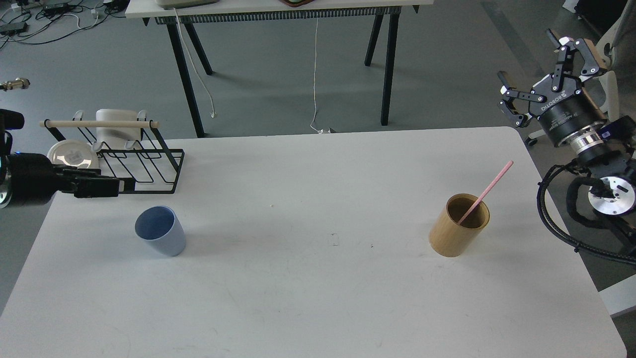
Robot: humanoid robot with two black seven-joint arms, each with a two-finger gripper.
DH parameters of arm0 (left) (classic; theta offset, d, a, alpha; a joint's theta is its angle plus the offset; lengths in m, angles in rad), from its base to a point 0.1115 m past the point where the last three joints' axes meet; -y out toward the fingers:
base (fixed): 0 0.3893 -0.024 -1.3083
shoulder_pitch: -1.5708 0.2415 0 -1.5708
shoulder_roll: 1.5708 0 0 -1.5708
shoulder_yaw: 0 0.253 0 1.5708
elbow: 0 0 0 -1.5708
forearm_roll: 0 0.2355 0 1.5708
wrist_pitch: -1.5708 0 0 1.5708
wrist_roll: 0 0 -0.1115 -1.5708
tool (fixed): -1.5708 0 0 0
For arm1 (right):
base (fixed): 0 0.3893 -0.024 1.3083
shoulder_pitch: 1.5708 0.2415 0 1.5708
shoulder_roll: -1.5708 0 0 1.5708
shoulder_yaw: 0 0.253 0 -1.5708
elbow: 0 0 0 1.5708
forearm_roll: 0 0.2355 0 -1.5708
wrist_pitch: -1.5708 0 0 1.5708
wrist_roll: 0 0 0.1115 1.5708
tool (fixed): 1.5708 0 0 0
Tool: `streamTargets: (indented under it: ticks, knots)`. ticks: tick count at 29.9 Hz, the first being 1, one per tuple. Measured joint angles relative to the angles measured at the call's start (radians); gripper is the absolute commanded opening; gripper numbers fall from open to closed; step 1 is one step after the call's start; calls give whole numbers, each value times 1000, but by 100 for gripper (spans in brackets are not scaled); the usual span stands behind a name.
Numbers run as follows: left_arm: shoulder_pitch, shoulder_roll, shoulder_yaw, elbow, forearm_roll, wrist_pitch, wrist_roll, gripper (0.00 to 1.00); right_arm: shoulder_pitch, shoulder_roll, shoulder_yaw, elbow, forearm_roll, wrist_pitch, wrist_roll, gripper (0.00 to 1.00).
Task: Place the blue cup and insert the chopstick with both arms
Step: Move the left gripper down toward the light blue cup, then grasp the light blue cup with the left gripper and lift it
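Two grippers, one idle: your left gripper (112,187), fingers together, moves near the blue cup (160,230); right gripper (541,74) spread, far from the chopstick (485,193) leaning in the wooden holder (459,224), which could tip.

The chopstick (486,193) has its lower end hidden inside the wooden holder (458,226); the left fingers (94,186) blur together darkly.

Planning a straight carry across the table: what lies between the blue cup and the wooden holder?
Nothing: in the head view the white table is bare between the blue cup and the wooden holder.
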Motion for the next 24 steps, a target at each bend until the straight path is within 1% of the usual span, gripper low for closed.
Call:
streamTargets:
  ticks: [8,21,24]
  knots:
    - [60,-143,1,154,33,0,0,99,-1,-12,0,-1,0,0,0,99]
    - [118,-218,1,223,34,0,0,96,-6,-13,1,1,0,0,0,99]
    - [124,-241,0,256,32,5,0,89,-10,-13,2,1,1,0,0,99]
